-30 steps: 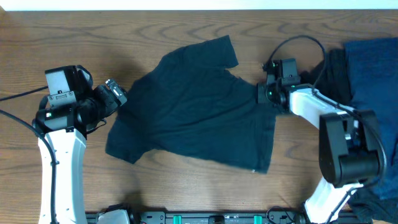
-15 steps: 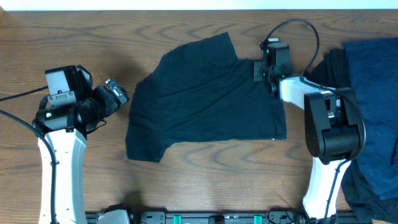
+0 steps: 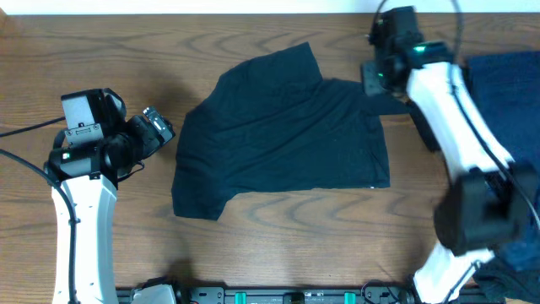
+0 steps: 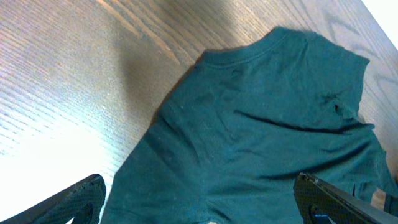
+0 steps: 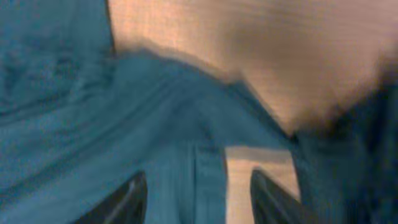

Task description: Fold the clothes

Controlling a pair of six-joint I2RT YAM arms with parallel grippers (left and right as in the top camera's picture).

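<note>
T-shirt [image 3: 287, 139], black, spread wrinkled at the middle of the table [image 3: 253, 253]; navy clothes [image 3: 506, 84] heaped at its right edge. Left gripper [image 4: 199, 186]: jaws wide apart, empty, beside the shirt. Right gripper [image 5: 199, 196]: jaws parted over the shirt's far right corner, gripping nothing.

Our right gripper [image 5: 200, 198] over blurred cloth
We see a dark garment [image 5: 143, 124] rumpled on the wooden table [image 5: 249, 50], our fingertips [image 5: 132, 200] apart above it.

The T-shirt [image 3: 287, 139] is plain black with a slight teal shade, the second garment [image 3: 519, 84] is navy blue, and the tabletop [image 3: 253, 245] is brown with wood grain.
</note>
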